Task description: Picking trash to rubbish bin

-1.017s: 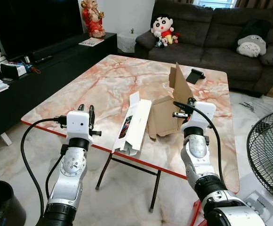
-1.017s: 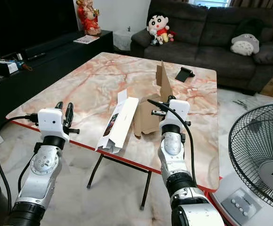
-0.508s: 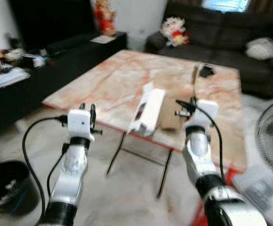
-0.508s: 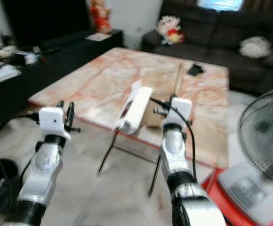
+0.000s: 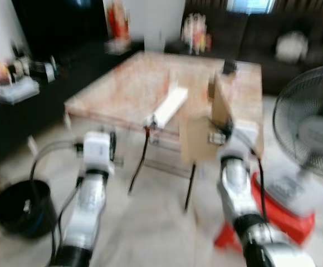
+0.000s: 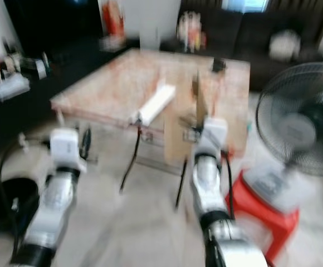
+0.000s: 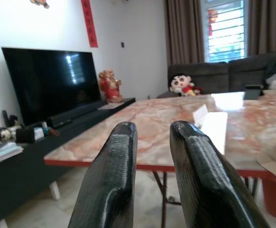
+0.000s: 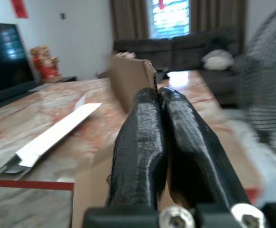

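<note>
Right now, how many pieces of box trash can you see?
2. The brown cardboard box is pinched in the right claw, off the table's edge. The long white box lies on the table near its front edge. Blur may hide more.

Marble-topped table [image 7: 166,124], dark sofa [image 7: 209,76] — television [image 7: 47,85], curtained window [image 7: 226,28], fan [image 5: 312,128]

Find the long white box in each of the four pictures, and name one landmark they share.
Left eye view: white box on the table's near edge, left of the cardboard.
Right eye view: same spot.
Left wrist view: right of the fingers.
Right wrist view: lying left of the fingers.
Shared landmark: the marble table.
</note>
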`<state>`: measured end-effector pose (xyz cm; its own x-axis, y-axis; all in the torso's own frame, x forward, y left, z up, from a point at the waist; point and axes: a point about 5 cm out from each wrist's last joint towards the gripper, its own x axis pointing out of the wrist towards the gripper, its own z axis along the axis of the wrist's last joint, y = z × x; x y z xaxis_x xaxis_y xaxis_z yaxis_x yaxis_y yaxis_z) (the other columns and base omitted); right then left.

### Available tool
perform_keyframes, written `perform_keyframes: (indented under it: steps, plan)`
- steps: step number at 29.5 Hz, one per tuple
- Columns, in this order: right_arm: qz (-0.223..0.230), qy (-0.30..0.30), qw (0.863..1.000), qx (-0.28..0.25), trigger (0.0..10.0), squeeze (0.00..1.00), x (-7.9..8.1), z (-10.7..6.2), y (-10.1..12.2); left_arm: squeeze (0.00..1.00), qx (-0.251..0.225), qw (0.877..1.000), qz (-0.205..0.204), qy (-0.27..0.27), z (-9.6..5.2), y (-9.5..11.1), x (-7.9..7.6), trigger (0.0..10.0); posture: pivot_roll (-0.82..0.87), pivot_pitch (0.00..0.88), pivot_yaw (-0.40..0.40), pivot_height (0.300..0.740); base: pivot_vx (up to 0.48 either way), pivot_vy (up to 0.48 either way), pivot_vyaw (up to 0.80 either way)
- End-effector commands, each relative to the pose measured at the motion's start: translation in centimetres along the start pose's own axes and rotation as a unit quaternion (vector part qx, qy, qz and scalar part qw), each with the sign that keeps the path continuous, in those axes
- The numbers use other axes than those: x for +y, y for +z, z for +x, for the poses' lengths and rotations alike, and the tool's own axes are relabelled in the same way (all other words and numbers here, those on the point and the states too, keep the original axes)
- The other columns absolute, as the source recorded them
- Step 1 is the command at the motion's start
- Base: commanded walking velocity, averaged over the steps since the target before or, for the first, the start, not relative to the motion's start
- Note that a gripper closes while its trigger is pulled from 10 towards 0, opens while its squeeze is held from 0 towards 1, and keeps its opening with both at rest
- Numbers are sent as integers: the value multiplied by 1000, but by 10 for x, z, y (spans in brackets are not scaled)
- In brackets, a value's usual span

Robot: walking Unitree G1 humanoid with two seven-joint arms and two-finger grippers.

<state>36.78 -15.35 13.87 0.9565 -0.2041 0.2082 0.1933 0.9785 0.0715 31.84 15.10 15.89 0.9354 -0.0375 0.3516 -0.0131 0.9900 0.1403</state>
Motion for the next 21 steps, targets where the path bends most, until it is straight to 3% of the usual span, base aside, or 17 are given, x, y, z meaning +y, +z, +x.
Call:
perform_keyframes:
  steps: [1,9,11,15,16,18,19,20,21]
  plan:
    - [1,4,1000,-9,10000,0,4,3,6,0,-4,1000,6,1,2,1,2,10000,67,0,-23,740,-266,0,0]
    - [-6,5,1000,-1,10000,0,2,1,1,0,6,1000,10,-1,0,-4,2,10000,67,0,-24,740,0,0,0]
    - [-38,7,997,73,10000,0,-6,-13,-29,0,55,998,21,18,-13,-27,18,10000,62,0,-30,740,0,0,0]
    - [-65,13,990,127,10000,0,-13,-28,-51,0,106,993,20,40,-26,-49,35,10000,62,0,-32,740,0,0,0]
    - [-65,22,984,166,10000,0,-16,-38,-65,0,133,989,34,47,-36,-61,43,10000,61,0,-32,740,0,0,0]
    - [-68,18,980,185,10000,0,-20,-44,-73,0,156,986,28,52,-43,-70,48,10000,60,0,-34,740,0,0,0]
    - [-67,21,976,207,10000,0,-22,-51,-80,0,186,981,16,55,-50,-80,51,10000,58,0,-37,740,0,0,0]
    - [-73,24,965,250,10000,0,-27,-66,-96,0,243,969,-6,52,-66,-99,53,10000,57,0,-39,740,0,0,0]
    - [-73,24,965,250,10000,0,-27,-66,-96,0,243,969,-6,52,-66,-99,53,10000,57,0,-39,740,0,0,0]
